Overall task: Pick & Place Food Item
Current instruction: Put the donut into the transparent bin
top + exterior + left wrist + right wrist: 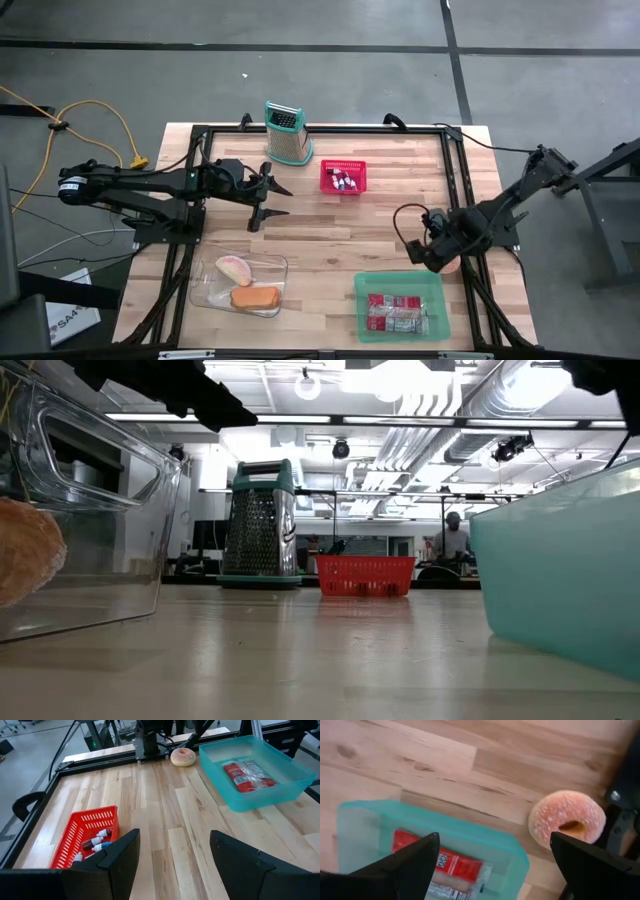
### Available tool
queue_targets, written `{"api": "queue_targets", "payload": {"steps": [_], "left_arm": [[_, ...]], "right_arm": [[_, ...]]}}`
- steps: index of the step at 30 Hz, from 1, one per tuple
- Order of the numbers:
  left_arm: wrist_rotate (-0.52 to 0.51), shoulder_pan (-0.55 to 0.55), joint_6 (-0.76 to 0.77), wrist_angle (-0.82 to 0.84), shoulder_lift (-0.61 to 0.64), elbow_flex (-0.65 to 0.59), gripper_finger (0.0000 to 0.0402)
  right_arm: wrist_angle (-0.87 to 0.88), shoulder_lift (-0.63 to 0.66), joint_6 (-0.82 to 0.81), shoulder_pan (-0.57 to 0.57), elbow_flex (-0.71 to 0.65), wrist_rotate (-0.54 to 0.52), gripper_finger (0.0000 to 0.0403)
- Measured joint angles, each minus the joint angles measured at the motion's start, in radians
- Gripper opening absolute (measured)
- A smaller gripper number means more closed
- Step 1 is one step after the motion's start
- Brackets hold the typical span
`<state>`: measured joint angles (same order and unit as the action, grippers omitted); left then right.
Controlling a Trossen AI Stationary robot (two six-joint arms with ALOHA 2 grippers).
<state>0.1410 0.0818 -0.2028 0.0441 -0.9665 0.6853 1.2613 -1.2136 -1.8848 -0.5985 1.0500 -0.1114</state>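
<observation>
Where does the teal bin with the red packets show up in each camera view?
High view: teal bin at the bottom, right of centre, near the right gripper.
Low view: bin filling the right edge.
Left wrist view: bin at upper right.
Right wrist view: bin at lower left.
Shared landmark: the doughnut beside it.

readable text: "SA4" on the white box, red packets' print illegible

Looks like an industrial lab hall: exposed ceiling ducts, strip lights, polished concrete floor, a wooden table on a black frame.
</observation>
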Motion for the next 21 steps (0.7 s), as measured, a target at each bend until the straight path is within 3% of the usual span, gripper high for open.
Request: {"api": "queue_targets", "payload": {"steps": [13,21], "left_arm": [[0.0,0.0,0.0,0.0,0.0,0.0,0.0232],[0.0,0.0,0.0,0.0,0.0,0.0,0.0232]], "right_arm": [[0.043,-0.02,-0.157,-0.104,-0.005,0.016,0.0369],[-0.006,-0.02,-0.314,-0.131,-0.116,0.102,0.0369]]}}
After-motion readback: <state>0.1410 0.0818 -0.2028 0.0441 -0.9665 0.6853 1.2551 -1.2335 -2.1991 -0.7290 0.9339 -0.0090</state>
